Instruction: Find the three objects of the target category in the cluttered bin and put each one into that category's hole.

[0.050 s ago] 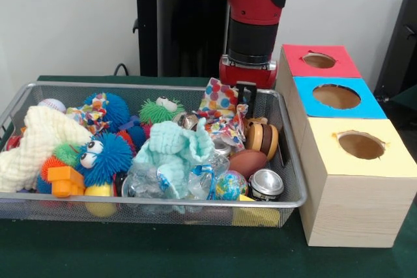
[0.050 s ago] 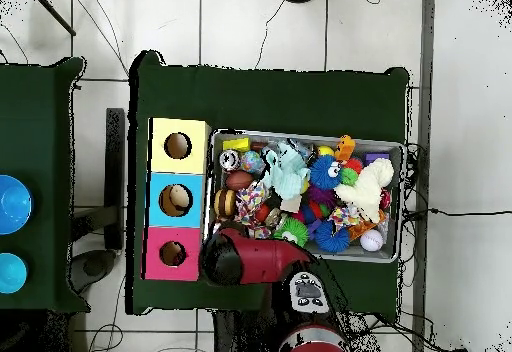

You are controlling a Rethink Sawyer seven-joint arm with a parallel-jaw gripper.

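Clutter fills the wire-mesh bin (image 1: 292, 161), which sits on the green surface (image 1: 163, 252). Inside lie a mint cloth (image 1: 172, 151), a blue spiky toy with googly eyes (image 1: 104, 157), a cream knitted cloth (image 1: 36, 148), a green spiky ball (image 1: 159, 110), a white baseball (image 1: 52, 104), an orange block (image 1: 65, 180), a small brown football (image 1: 247, 162), a toy hamburger, a metal can standing upright and a globe-patterned ball (image 1: 231, 185). A polka-dot cloth (image 1: 218, 105) lies at the bin's far side, under the arm.

Just beside the bin stands a wooden box with three holes in a row: a red-topped hole (image 1: 319, 60), a blue-topped one (image 1: 337, 96) and a yellow-topped one (image 1: 361, 145).

The gripper (image 1: 246, 92) hangs over the bin's far corner nearest the box, close to the polka-dot cloth; whether it is clenched or released I cannot tell. In the overhead view the red arm (image 2: 250, 258) covers that corner.
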